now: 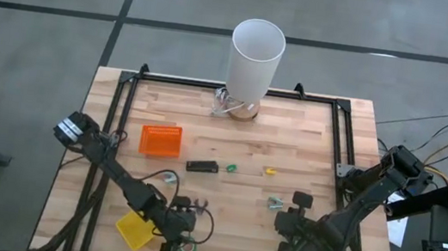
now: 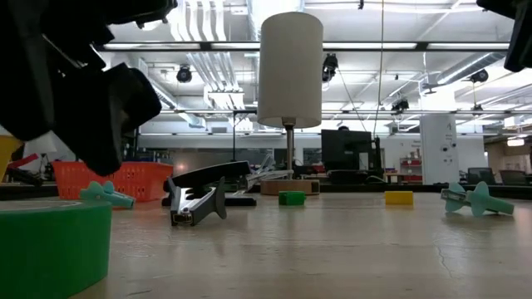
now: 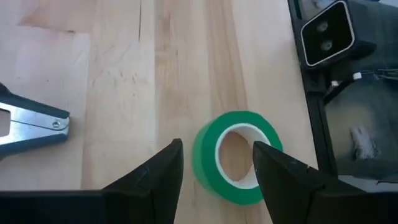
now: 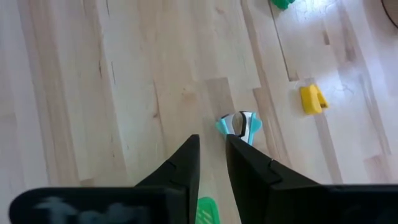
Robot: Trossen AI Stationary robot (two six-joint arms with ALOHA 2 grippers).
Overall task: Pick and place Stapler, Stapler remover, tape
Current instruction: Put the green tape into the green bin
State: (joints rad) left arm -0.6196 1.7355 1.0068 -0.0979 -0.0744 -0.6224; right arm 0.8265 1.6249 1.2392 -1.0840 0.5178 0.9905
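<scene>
A green tape ring [image 3: 236, 155] lies flat near the table's near edge, also seen in the high view [image 1: 189, 247] and low view [image 2: 50, 245]. My left gripper [image 3: 217, 149] hovers open over it, one finger on each side; I cannot tell whether it touches. The black stapler [image 1: 201, 166] lies mid-table. A teal stapler remover [image 4: 239, 124] lies just past my right gripper [image 4: 212, 142], whose fingers stand a narrow gap apart with nothing between the tips. A metal-jawed stapler remover [image 3: 31, 124] lies beside the tape.
An orange basket [image 1: 160, 140] sits left of the stapler and a yellow tray [image 1: 137, 228] at the near left. A white cylinder [image 1: 256, 56] stands at the far edge. Small green [image 1: 231, 167] and yellow [image 1: 270, 171] pieces lie mid-table. Another teal remover [image 1: 167, 176] lies nearby.
</scene>
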